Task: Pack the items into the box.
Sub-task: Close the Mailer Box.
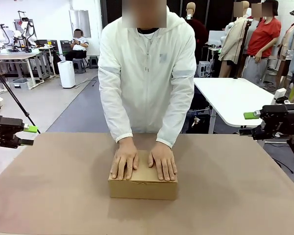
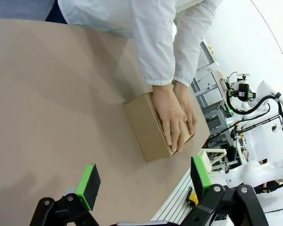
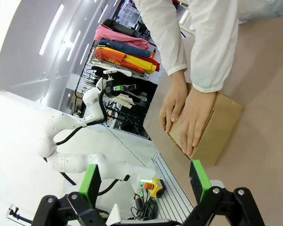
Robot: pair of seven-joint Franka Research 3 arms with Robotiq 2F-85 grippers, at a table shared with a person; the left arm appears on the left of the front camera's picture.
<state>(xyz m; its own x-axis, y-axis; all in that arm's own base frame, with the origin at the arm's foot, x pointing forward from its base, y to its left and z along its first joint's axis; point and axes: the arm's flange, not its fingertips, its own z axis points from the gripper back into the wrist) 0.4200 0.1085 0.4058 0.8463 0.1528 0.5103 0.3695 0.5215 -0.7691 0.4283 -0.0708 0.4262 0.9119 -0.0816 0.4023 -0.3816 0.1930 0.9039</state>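
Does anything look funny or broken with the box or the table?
Nothing stands out. The small brown cardboard box sits closed and flat on the tan table, with the person's two hands pressing its lid. Both grippers, left and right, are open and well away at the sides.

Box [image 1: 142, 185] mid-bench [image 1: 235, 196], both hands [image 1: 124, 159] flat on lid, left pincer [image 1: 33, 135] and right pincer [image 1: 248, 123] well apart at bench sides.

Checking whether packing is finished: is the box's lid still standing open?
No. The box is shut, and the person's hands press flat on its lid.
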